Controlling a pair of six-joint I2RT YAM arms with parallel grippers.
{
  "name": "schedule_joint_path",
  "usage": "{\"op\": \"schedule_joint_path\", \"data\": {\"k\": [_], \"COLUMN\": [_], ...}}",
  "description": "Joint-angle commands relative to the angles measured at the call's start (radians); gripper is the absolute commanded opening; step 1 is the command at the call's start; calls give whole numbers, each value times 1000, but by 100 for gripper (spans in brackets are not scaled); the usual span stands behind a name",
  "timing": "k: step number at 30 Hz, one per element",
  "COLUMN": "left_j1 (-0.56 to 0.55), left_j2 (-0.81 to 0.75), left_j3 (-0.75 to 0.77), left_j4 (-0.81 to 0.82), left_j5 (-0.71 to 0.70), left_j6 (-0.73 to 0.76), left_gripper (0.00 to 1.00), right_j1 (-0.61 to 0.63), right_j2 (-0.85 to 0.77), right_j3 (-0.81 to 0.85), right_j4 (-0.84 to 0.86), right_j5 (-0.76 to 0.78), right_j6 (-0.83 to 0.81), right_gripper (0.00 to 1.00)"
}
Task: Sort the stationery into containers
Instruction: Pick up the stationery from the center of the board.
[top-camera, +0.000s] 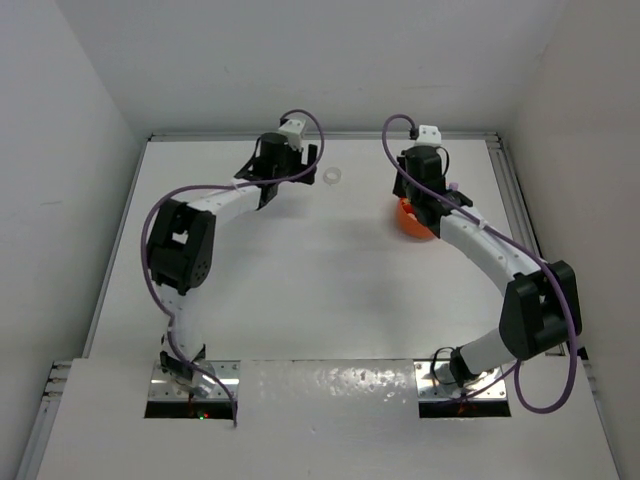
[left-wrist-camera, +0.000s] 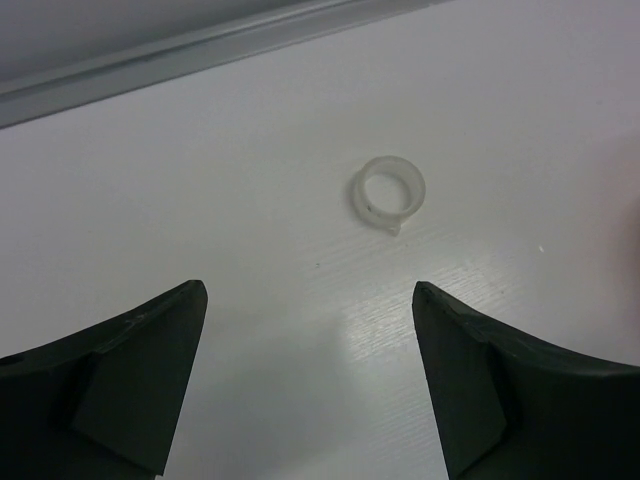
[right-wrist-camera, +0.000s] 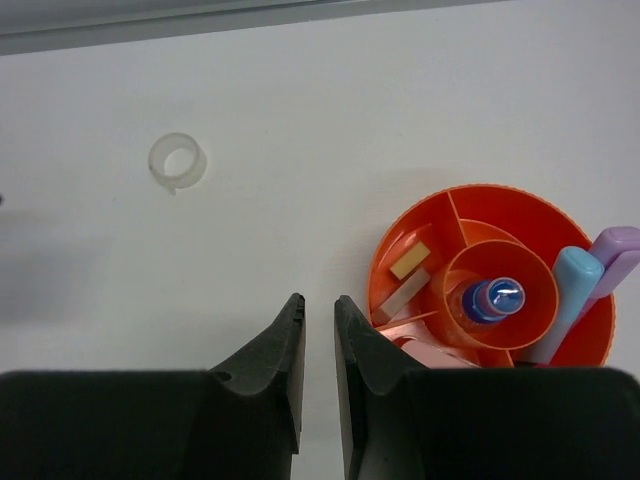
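Note:
The clear ring (top-camera: 332, 177) lies flat on the white table near the back edge. In the left wrist view the ring (left-wrist-camera: 390, 190) is ahead of my left gripper (left-wrist-camera: 310, 290), a little right of centre; that gripper is wide open and empty. The round orange tub (right-wrist-camera: 500, 192) holds a tan block (right-wrist-camera: 410, 261), a small blue bottle (right-wrist-camera: 495, 298) in its middle cup, a pastel blue piece (right-wrist-camera: 570, 290), a lilac piece (right-wrist-camera: 615, 255) and a pink piece (right-wrist-camera: 440, 350). My right gripper (right-wrist-camera: 319, 300) is nearly shut and empty, just left of the tub. The pink marker is out of view.
A raised metal rail (left-wrist-camera: 200, 50) runs along the table's back edge just beyond the ring. White walls close in the table on three sides. In the top view the right arm covers most of the orange tub (top-camera: 408, 222).

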Motion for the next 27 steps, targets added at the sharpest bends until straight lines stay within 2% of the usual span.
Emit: {"op": "schedule_joint_path", "data": {"k": [1,3,6,8,12,16,23,27], "left_j1": [-32,-37,-35,-41,-66,-96,-112,-104], "left_j2": [101,188,328,408,514,580,594,603], "left_j3": [149,221,411,563,680,755,742,743], "left_j4": [-63,-119,-251,-290,-284,-250,-287,-359], "left_j5": [-47,-64,-65,-85,-186,-278,-285,-253], "left_j6": [47,23,-45,-89,-57,-14,0,-64], "left_gripper": [82,83,83,82,81,81,80,72], "right_j1": [-26,-31,-40,-51,-55,-57,-60,-63], "right_j2": [-24,-24,-32,-41,-53,-88,-121,-130], "right_j3": [-12,-20,-24,-24,-3,-23,-67,-69], "right_j4": [41,41,41,35,-25,-39,-24,-20], "right_j5": [-52,-61,-67,-83,-129,-144,-136,-130], "right_j6": [-4,-6,-12,11,20,30,54,54], "right_gripper": [17,17,17,17,17,17,17,17]}}
